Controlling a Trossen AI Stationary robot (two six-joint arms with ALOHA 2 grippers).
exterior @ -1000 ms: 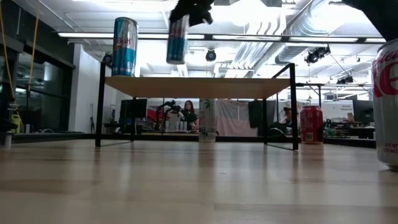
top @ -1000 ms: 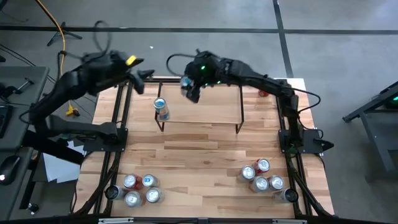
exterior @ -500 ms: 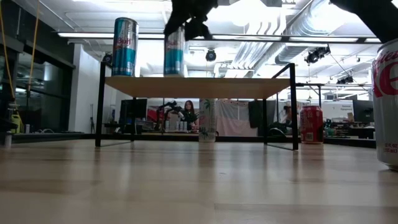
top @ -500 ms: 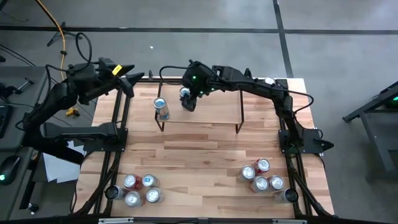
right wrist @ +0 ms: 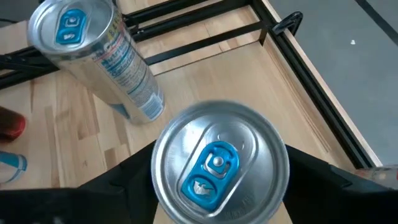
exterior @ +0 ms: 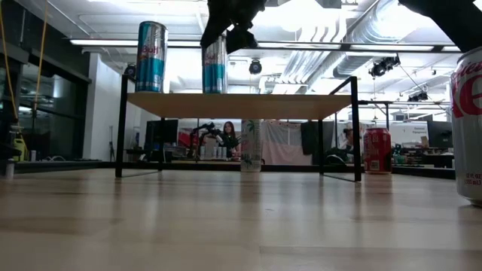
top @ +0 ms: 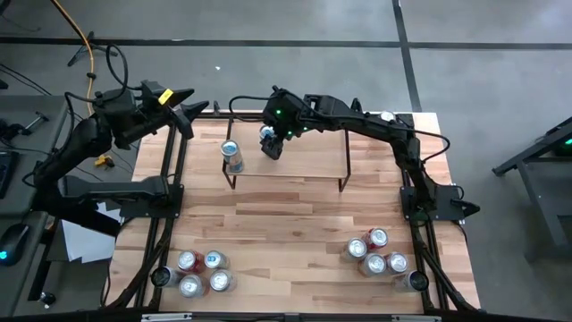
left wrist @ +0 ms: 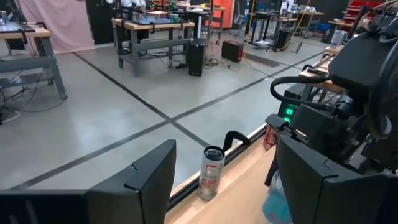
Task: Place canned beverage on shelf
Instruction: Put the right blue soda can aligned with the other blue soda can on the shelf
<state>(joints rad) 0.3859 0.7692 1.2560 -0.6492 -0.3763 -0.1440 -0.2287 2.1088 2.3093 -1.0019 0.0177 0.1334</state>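
A tall blue-and-silver can (exterior: 214,66) stands upright on its base on the shelf (exterior: 241,105), a wood plank on thin black legs at the table's far side. My right gripper (top: 269,143) hangs over it, slanting down. Its fingers (right wrist: 127,180) stand open on either side of the can's top (right wrist: 217,165). A second tall can (top: 232,156) stands upright on the shelf's left end. My left gripper (top: 198,109) waits open, off the shelf's far left corner, with nothing between its fingers. My right gripper comes at the can from above, slanting down from the right side, with one finger on each side of the upper wall just below the rim (exterior: 214,41). The can's own top hides the pads, so I cannot tell whether they touch it.
Two clusters of cans stand near the table's front edge, one at the left (top: 201,273) and one at the right (top: 380,255). A pale can (exterior: 251,147) stands behind the shelf, and a red can stands to the right of the shelf. The middle of the table (top: 286,224) is bare wood.
My right gripper has come down with the can and rolled a little. The can hung tilted above the shelf and now stands upright on it, right of the other can. My left gripper has shifted only a little.
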